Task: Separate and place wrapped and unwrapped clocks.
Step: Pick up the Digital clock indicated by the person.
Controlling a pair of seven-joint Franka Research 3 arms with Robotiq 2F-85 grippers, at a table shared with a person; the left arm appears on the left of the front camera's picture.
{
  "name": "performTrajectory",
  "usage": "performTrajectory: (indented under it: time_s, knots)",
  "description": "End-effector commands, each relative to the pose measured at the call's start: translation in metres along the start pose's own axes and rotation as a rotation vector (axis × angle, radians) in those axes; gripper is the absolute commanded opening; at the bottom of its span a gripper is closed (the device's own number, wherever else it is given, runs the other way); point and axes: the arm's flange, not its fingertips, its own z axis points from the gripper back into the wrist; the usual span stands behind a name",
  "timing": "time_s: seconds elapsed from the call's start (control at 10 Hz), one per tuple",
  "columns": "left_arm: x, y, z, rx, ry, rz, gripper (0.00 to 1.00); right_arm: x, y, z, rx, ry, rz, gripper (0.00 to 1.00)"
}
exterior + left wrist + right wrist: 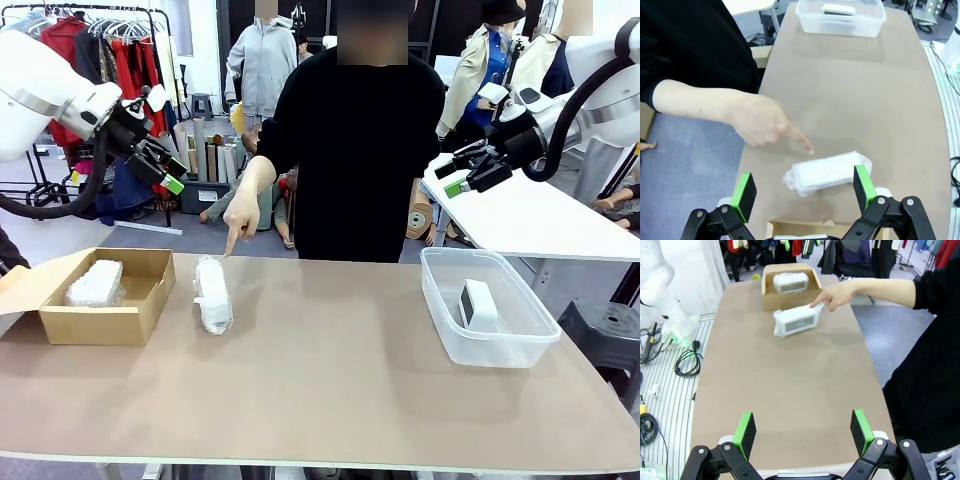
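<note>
Cut off: the left wrist view's bottom edge is cropping the cardboard box [95, 325] and the fat oval bundle [95, 283] lying inside it.
Hard to tell: the bare clock [478, 303] is sitting inside the clear tub [500, 352], too small for its face to be read. Whether the person's fingertip is touching the slimmer roll [213, 295] is unclear.
Person's hand [240, 215]: hanging down over the far edge of the surface [340, 390], index finger pointing at the roll's far end.
Roll: lying left of the middle, near the far edge, just beside the box.
Box: sitting at the left edge.
Tub: sitting by the right edge.
Left jaws: released, holding nothing, hovering high near the far-left corner.
Right jaws: released, holding nothing, hovering high near the far-right corner.
</note>
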Motion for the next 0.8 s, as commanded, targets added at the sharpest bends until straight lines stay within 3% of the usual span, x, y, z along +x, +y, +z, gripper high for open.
performTrajectory:
  time_s: [0.0,0.7]
  knots:
    - [0.0015,0.0004,-0.0006,0.010,-0.002,-0.001,1.00,0.0019,0.0002,0.0011,-0.005,-0.001,0.004,1.00]
    - [0.0015,0.0004,-0.0006,0.010,-0.002,-0.001,1.00,0.0019,0.0002,0.0011,-0.005,-0.001,0.004,1.00]
